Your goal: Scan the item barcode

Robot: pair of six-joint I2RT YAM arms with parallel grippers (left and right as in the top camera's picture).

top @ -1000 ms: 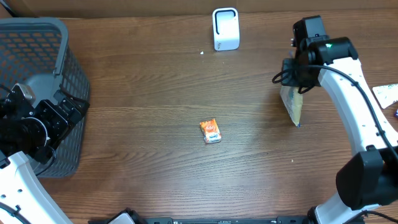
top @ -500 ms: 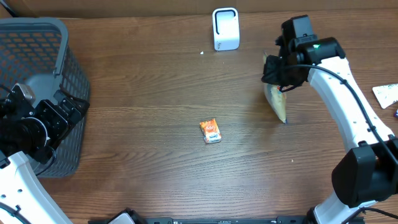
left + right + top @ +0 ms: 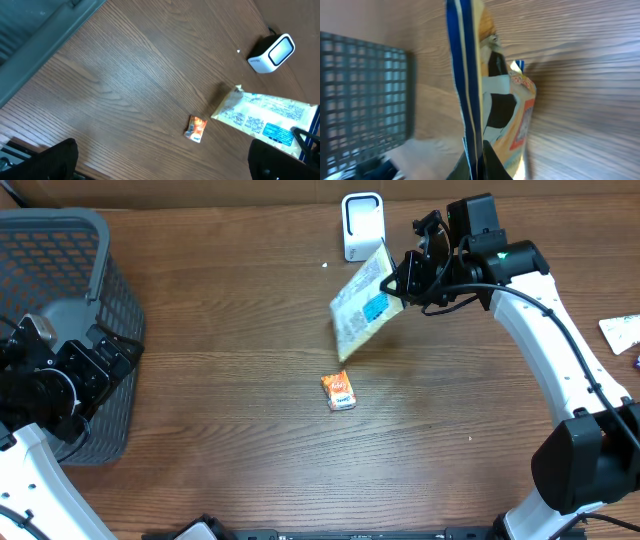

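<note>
**Item 1, snack bag** [image 3: 364, 307]: flat pale-yellow pouch with a white printed panel, a blue label and a blue edge seam. It is held above the table [image 3: 230, 330] and tilted, with the printed face turned up and to the left. Its upper corner lies just beside the barcode scanner in the overhead view; whether they touch cannot be told. The lower corner hangs over bare wood, short of the orange packet.

**Item 2, right gripper** [image 3: 405, 280]: jaws clamped tight on the bag's right-hand edge. The wrist view shows the dark fingers [image 3: 479, 162] pinching the blue seam.

**Item 3, barcode scanner** [image 3: 363, 225]: small white unit with a rounded frame, standing at the far edge of the table.

**Item 4, orange packet** [image 3: 340, 391]: small, lying flat near the table's centre and apart from the bag.

**Item 5, basket** [image 3: 70, 240]: grey mesh container at the left edge of the table. Only grey floor and mesh wall show inside it. Its near part is hidden behind the left arm.

**Item 6, left gripper** [image 3: 108, 358]: jaws spread wide and holding nothing, poised at the basket's right wall, well apart from the bag.

**Item 7, white packet** [image 3: 620, 330]: lies at the right edge of the table, partly cut off by the frame.
</note>
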